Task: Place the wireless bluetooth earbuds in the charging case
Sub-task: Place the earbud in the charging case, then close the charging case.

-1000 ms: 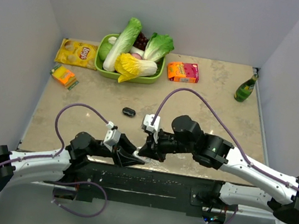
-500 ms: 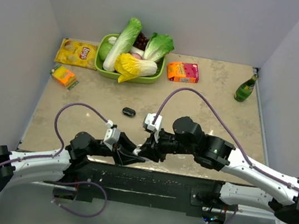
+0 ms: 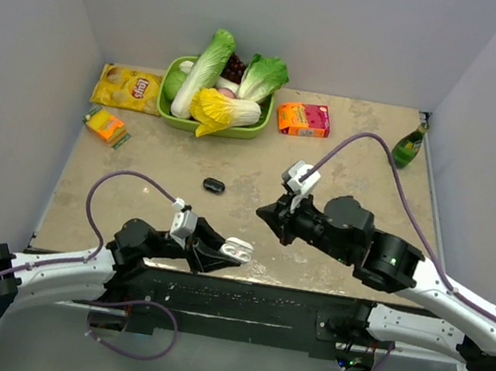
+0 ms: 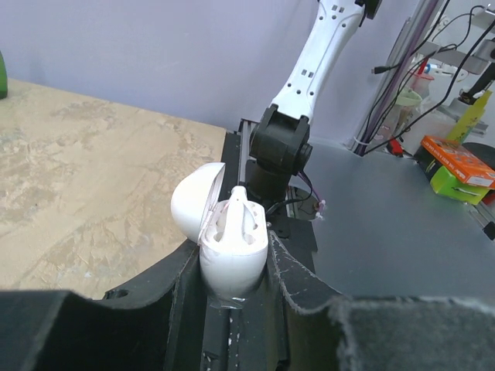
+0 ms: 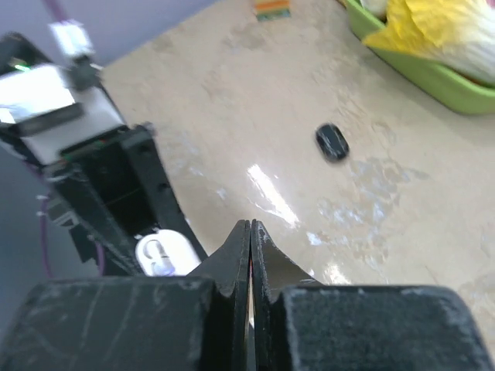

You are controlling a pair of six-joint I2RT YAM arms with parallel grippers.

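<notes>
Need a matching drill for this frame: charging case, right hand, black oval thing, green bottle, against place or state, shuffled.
Column 1
1. charging case
2. right hand
3. black oval object
4. green bottle

Column 2
A. upright at the far right corner of the table
B. shut, empty
C. lid open, clamped in the left hand
D. lying loose on the table

Pairs: 1-C, 2-B, 3-D, 4-A

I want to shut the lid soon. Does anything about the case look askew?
No: nothing sticks up above the rim of the open case held in the left fingers. Nothing seems to be in the way of the lid.
</notes>
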